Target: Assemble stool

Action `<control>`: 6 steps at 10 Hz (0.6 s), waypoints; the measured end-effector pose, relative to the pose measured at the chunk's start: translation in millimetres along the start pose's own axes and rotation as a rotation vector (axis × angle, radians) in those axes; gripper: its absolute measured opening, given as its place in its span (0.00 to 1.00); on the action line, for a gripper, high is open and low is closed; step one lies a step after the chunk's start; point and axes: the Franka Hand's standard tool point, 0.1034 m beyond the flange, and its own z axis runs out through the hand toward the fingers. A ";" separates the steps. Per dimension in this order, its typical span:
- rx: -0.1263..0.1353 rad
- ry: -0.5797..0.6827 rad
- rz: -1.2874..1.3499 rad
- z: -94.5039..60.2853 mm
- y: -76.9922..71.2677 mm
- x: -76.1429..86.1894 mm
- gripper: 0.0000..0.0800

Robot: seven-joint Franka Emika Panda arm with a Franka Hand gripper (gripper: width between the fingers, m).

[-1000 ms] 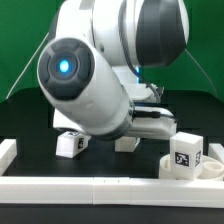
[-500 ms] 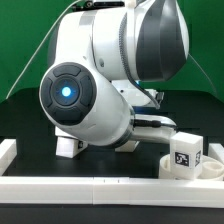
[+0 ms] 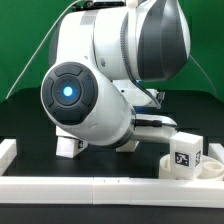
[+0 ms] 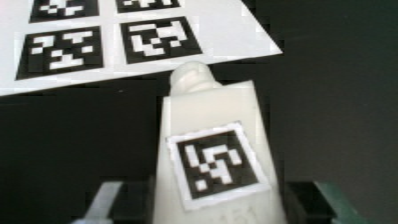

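Hand (image 4: 214,196) is pinching a stool leg (image 4: 210,135). The wrist view shows both fingers (image 4: 118,203) set against the leg's two sides w/ the leg btwn them, no gap visible. The leg is a stubby white block w/ a b/w square tag on the face toward the cam. It runs lengthwise out past the fingertips, rounded end farthest from the hand. Beyond that end, further out from the hand, the marker board (image 4: 222,40) lies flat on the black table (image 4: 320,110), four tags partly in shot. Leg tip overlaps the board's edge in the pic; touching or not, can't tell. In the ext. view the hand is hidden behind the arm (image 3: 90,95). Under the arm a tagged white block (image 3: 68,147) and a second white piece (image 3: 128,146) peek out; can't tell if either is the held leg. Toward the exterior view's right another leg (image 3: 186,152) w/ tag stands upright at the round seat (image 3: 205,168), on it or just in front, unclear. A white rail (image 3: 100,186) runs along the near table edge.
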 end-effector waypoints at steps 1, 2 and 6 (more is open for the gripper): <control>0.000 0.002 -0.002 -0.8 -0.2 0.1 0.41; 0.000 0.008 -0.006 -4.7 -1.5 -0.7 0.41; 0.003 0.044 -0.031 -46.0 -19.9 -38.4 0.41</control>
